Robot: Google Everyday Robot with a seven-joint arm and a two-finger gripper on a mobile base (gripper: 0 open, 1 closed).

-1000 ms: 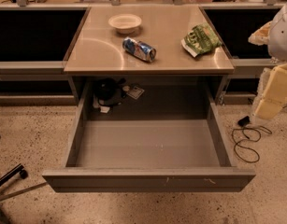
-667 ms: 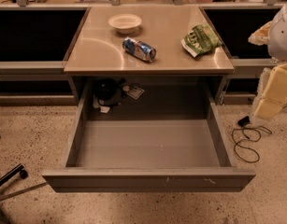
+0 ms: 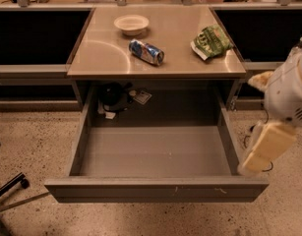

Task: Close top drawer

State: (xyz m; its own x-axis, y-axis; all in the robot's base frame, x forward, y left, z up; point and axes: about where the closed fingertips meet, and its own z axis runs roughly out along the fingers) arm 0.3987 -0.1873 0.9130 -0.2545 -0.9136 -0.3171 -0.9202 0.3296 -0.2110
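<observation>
One top drawer [image 3: 155,190], grey metal, is pulled fully out beneath the table [image 3: 101,63], its shallow tray bare but for a black object and a small card at the back left and its flat front nearest the camera. One gripper [image 3: 261,154], cream-coloured, hangs from the white arm [image 3: 288,90] just beside the drawer's right front corner; it is fully open. On the tabletop: one pale bowl [image 3: 131,22], one blue can [image 3: 146,51] lying on its side, one green snack bag [image 3: 211,42].
</observation>
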